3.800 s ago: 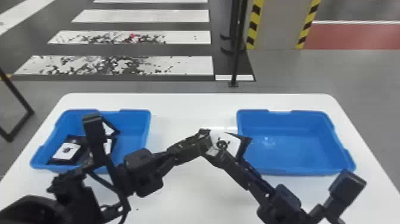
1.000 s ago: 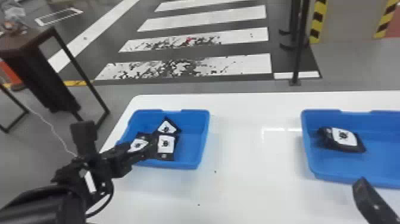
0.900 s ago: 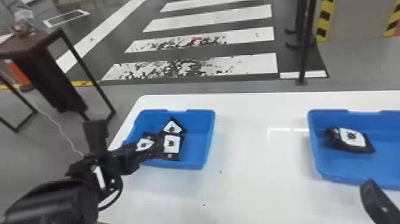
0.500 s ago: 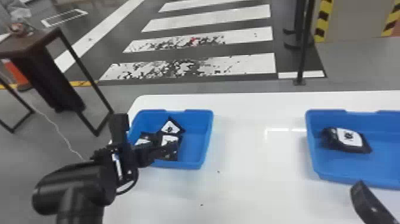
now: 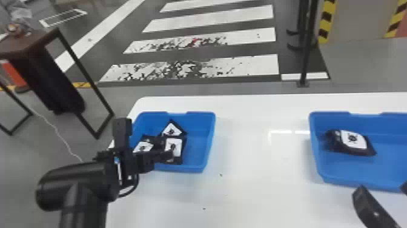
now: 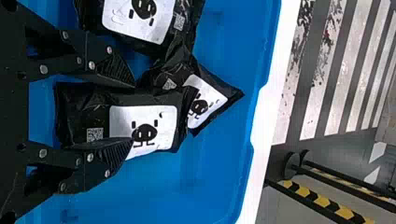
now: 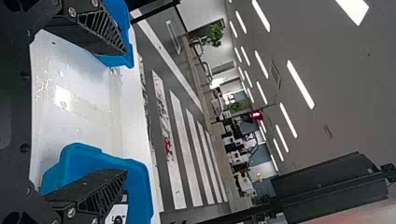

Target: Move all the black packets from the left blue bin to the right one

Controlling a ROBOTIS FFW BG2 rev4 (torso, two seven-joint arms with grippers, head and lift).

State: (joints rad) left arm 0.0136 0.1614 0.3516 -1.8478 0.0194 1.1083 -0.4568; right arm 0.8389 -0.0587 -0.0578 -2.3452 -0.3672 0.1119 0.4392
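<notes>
gap btwn L bin [image 5: 209,138] & R bin [image 5: 389,162], bin walls [image 5: 318,156] in way, room beside R pkt [image 5: 352,142]

Head cam: high, looks fwd/down on table [image 5: 257,194], L bin [image 5: 210,138], R bin [image 5: 315,151]. L wrist cam: close over L bin. R wrist cam: above table, faces across rm, ceiling [image 7: 327,70] incl. Crosswalk [image 5: 242,35] in all 3.

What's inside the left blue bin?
The left blue bin has three black packets with white labels inside. The left gripper hides a bit of one. Whatever's underneath the packets can't be seen; they cover it.
</notes>
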